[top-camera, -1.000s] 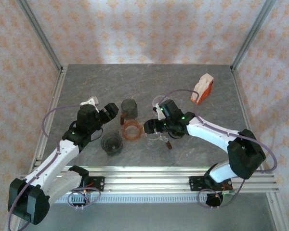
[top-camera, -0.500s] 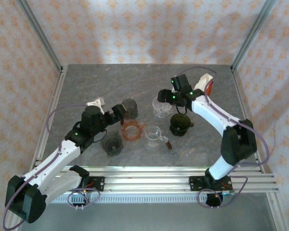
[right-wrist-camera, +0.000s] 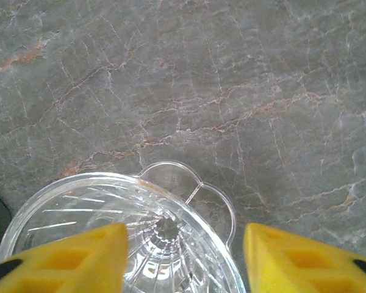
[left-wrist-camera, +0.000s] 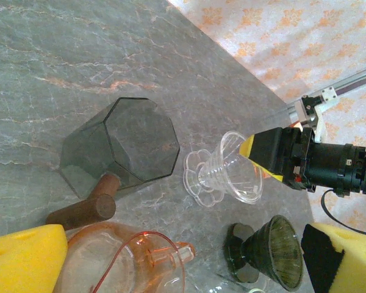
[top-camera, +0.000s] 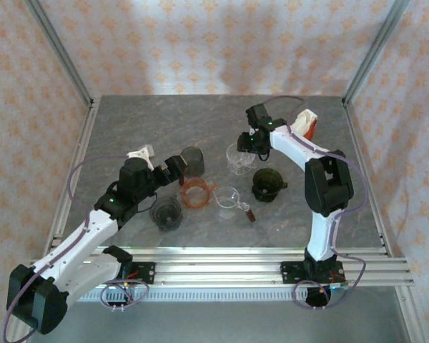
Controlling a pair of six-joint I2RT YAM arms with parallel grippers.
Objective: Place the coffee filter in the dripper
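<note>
R end effector (right-wrist-camera: 186,253) astride clear dripper (right-wrist-camera: 165,229) rim.

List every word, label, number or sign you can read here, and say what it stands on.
No text can be read in these pictures.
The orange and white packet at the back right of the table may carry print, but it is too small to read.

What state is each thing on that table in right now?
Clear dripper, upright, no filter inside.
Dark green dripper, upright, empty.
Orange glass vessel, upright, empty.
Dark octagonal glass, upright, empty.
Left gripper, open, holding nothing.
Right gripper, jaws astride the clear dripper's rim, grip unclear.
</note>
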